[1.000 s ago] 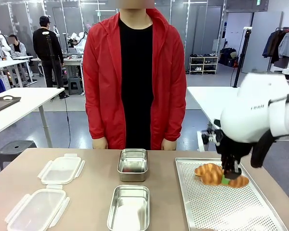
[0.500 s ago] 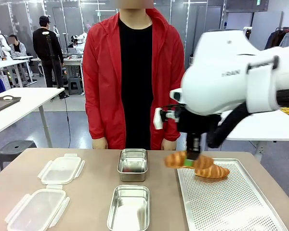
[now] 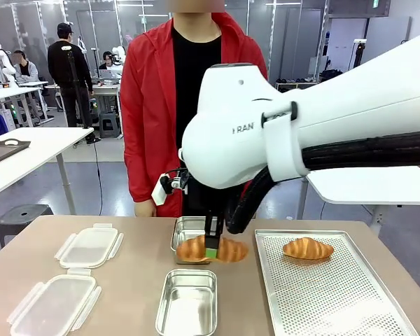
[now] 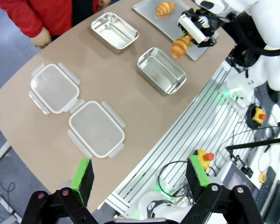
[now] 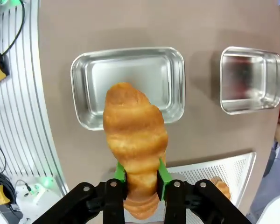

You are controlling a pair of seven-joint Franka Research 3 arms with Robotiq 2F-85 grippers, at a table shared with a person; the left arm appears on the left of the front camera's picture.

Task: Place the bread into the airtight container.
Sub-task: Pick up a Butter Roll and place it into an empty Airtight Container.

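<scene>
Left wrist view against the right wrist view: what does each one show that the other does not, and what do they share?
Left wrist view, not the right: two plastic lids and the left gripper, fingers open. Right wrist view, not the left: a close look at the right gripper, its green fingers shut on the held croissant near its middle. Both: that croissant, two steel containers, the perforated tray and the second croissant.

brown table (image 3: 136, 273) | left edge: far clear plastic lid (image 3: 89, 246), near clear plastic lid (image 3: 54, 304) | middle: far steel container (image 3: 190, 227), near steel container (image 3: 187, 302) | right edge: perforated metal tray (image 3: 329, 297)
</scene>
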